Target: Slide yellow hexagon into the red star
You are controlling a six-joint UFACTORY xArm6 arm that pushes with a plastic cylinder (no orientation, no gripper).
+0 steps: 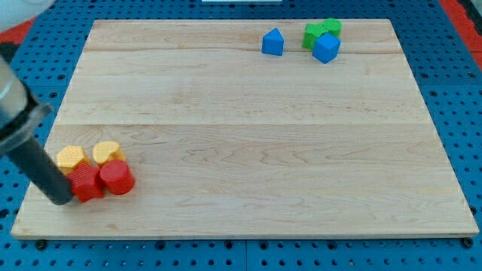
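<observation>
A pale wooden worktop (248,135) of jointed planks with visible grain lies on a blue perforated board (452,90). The arm enters from the view's left edge, blurred and cut off at the top; it ends in a gripper, its finger seen as a straight dark rod, and nothing is grasped. The rod's tip (62,200) sits at the worktop's lower left, touching or just beside the left side of the red star-shaped block (86,183), whose points are partly hidden by the rod. Touching the star's upper edge is the yellow hexagon block (71,157), with faceted sides. Just to its right is a second yellow block (108,152), its shape hard to make out, and below that a red cylinder-like block (117,177) beside the star. Well apart, near the view's top right, stand a blue block with a peaked top (273,42), a blue cube-like block (327,48) and a green block (318,31) partly hidden behind it.
</observation>
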